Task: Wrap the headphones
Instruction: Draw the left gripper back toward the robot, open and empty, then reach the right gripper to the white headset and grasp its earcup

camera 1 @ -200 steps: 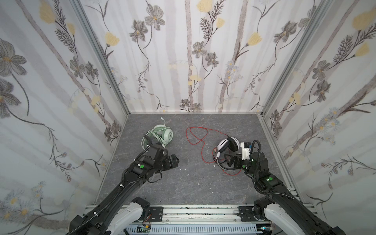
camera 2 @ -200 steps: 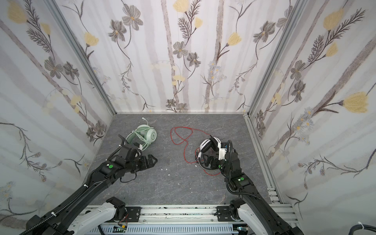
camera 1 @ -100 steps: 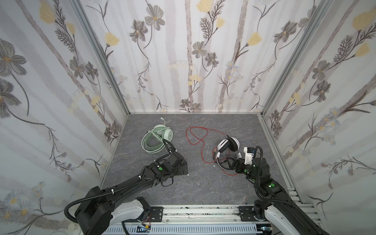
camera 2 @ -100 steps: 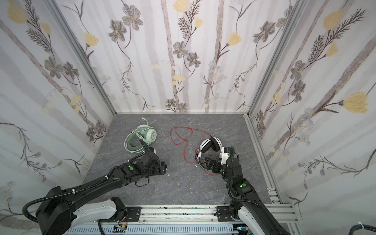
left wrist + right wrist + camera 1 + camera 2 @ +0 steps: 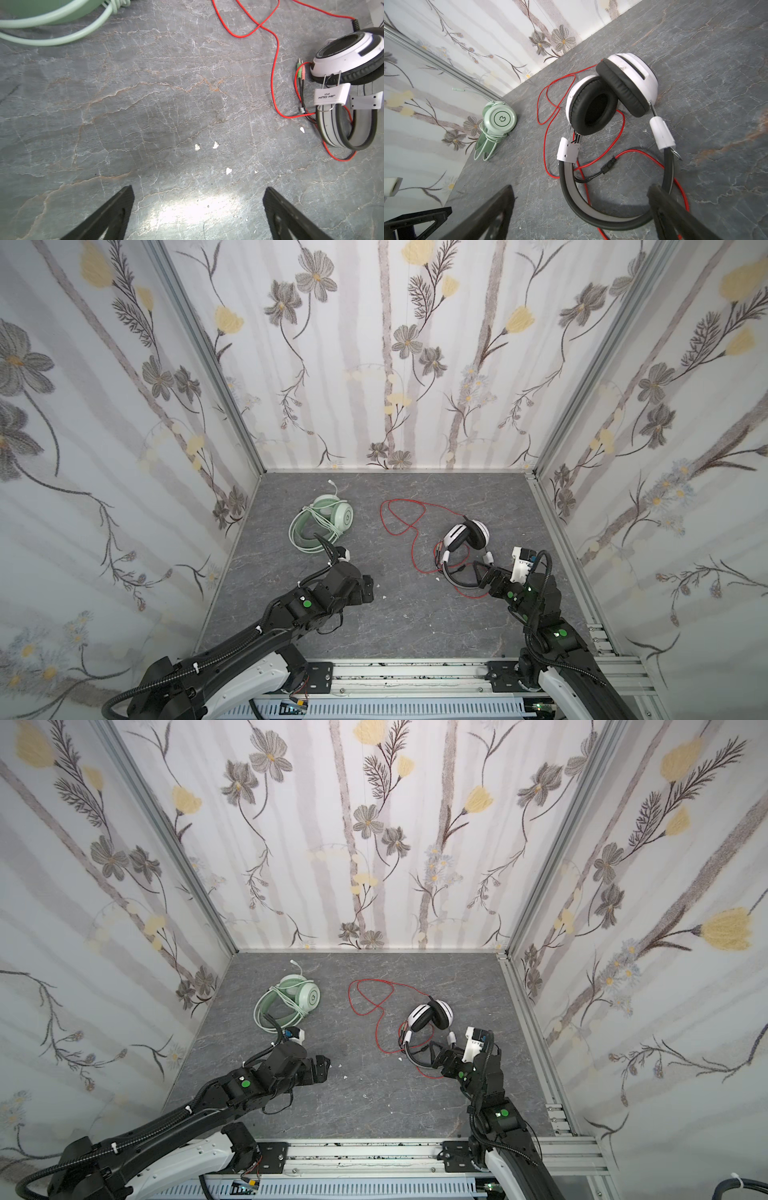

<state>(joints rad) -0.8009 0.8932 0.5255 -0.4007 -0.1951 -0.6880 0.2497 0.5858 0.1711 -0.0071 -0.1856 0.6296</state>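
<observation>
The worktop is a grey, marble-patterned surface enclosed by floral-papered walls. In both top views the mint green headset lies left of centre, toward the rear wall. Its green cable is bundled around the band and ear cups, and the plug end points at the rear wall. The white-and-black headset lies right of centre with its ear cups toward the rear and its headband toward the front edge. Its red cable is not wound: it lies in loose loops on the worktop between the two headsets and under the headband. The cable ends in a green and a pink plug beside one ear cup. The left pincer is low over bare worktop below the green headset, near the centre. Its fingers are spread wide and grip nothing. Small white flecks lie on the surface ahead of it. The right pincer is at the front arc of the white-and-black headband, jaws spread wide. In the right wrist view the arc lies between the two fingers. The left-hand finger in that view does not touch the band; whether the right-hand one does cannot be determined.
</observation>
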